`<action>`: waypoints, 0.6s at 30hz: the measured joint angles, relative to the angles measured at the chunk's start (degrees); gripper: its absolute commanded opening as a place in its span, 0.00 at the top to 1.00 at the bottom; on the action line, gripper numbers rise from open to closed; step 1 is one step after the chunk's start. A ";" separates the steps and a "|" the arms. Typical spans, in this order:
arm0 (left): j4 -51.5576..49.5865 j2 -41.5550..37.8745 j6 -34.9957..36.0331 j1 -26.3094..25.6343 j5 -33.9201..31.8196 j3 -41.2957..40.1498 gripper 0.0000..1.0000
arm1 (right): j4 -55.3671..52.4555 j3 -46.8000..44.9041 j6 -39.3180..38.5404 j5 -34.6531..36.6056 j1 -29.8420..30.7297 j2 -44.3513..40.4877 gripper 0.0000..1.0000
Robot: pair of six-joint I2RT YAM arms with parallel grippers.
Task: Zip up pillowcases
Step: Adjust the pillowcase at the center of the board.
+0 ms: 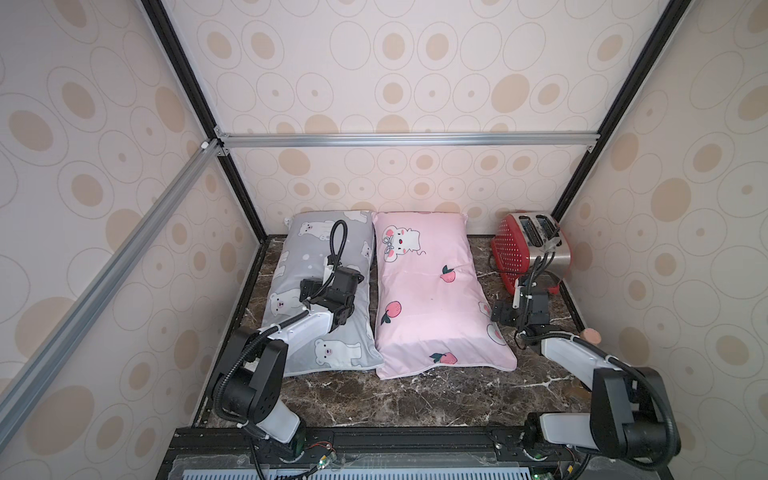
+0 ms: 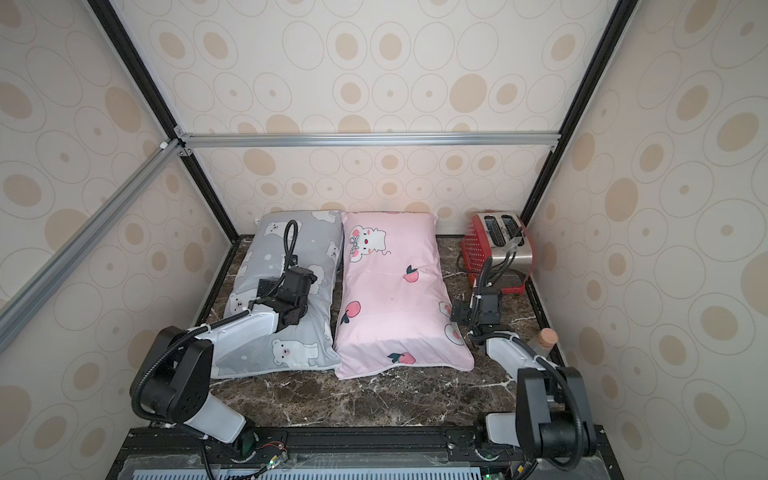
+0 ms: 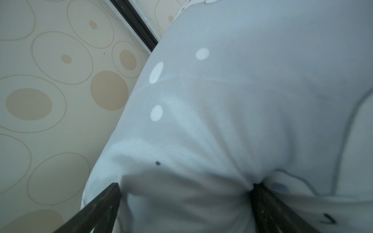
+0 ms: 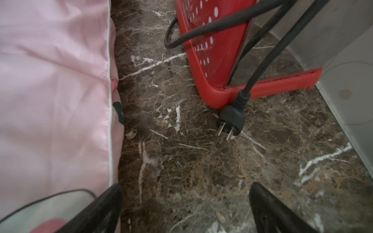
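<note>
Both claws spread wide on my feed. Left gripper [image 3: 185,187] dents the soft grey bear-print pillowcase [image 1: 291,257]. Right gripper [image 4: 186,186] hangs over the veined marble tabletop [image 1: 415,399], beside the pink pillowcase [image 1: 428,299] and its white-piped edge. Pillowcases lie side by side.

Grey bear pillowcase [image 1: 293,257] lies beside pink mouse pillowcase [image 1: 428,291]

left tool [image 3: 185,188] spread wide, angled down; right tool [image 4: 185,187] spread wide, seemingly hovering low.
</note>
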 measured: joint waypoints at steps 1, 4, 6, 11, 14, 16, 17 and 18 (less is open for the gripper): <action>1.88 0.07 0.92 0.57 0.15 -0.52 0.01 | 2.89 -0.66 -0.70 0.70 0.11 1.97 0.00; 8.09 0.20 3.87 2.38 1.84 -1.66 0.01 | 7.78 -1.53 -2.23 1.64 0.20 4.85 0.00; 11.30 0.55 5.55 3.65 3.54 -2.36 0.01 | 13.11 -3.19 -2.84 1.38 0.37 4.52 0.00; 22.18 2.38 7.28 6.99 9.99 -5.92 0.01 | 28.20 -8.55 -4.28 1.01 1.44 8.15 0.00; 28.44 5.79 7.32 9.14 13.53 -6.54 0.01 | 31.04 -9.01 -4.28 1.49 1.75 9.64 0.00; 30.14 6.95 7.30 9.86 15.06 -6.54 0.01 | 32.94 -9.18 -4.24 2.10 1.75 9.64 0.00; 30.47 7.15 7.30 9.99 15.58 -6.38 0.01 | 33.18 -9.16 -4.24 2.27 1.75 9.62 0.00; 30.47 7.26 7.30 10.05 15.98 -6.14 0.01 | 33.27 -9.16 -4.24 2.36 1.75 9.62 0.00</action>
